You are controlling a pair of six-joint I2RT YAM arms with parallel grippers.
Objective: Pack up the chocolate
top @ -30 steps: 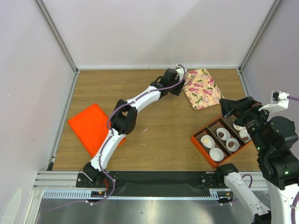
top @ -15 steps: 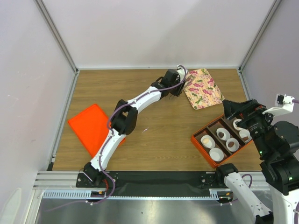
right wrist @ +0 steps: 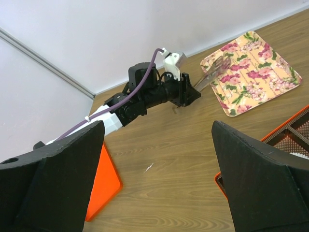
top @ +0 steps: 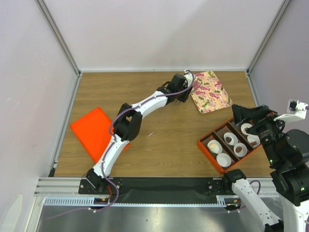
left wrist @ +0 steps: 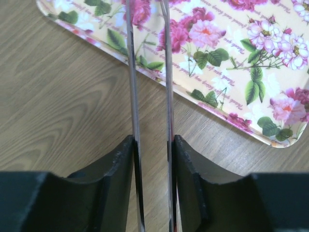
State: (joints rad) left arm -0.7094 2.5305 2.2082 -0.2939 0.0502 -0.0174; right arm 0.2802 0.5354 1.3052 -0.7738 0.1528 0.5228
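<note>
Dark brown chocolate pieces (top: 240, 149) sit in white paper cups (top: 223, 159) inside the orange divided box (top: 204, 148) at the right. My left gripper (top: 185, 95) is shut on metal tongs (left wrist: 167, 72), whose blades reach over the near edge of the floral tray (top: 210, 94). The blades stand apart with nothing between them. No chocolate shows on the tray (left wrist: 231, 58). My right gripper (top: 241, 115) is open and empty, raised above the far end of the box. In the right wrist view its fingers (right wrist: 53, 169) frame the table, and the tongs (right wrist: 212, 72) show over the tray (right wrist: 256, 67).
An orange flat lid (top: 91, 130) lies at the left of the table, also in the right wrist view (right wrist: 99, 179). A small pale scrap (top: 150, 135) lies mid-table. Grey walls and metal posts close in the table on three sides.
My right arm has shifted slightly to the right. My left gripper with the tongs has shifted slightly toward the near side.
</note>
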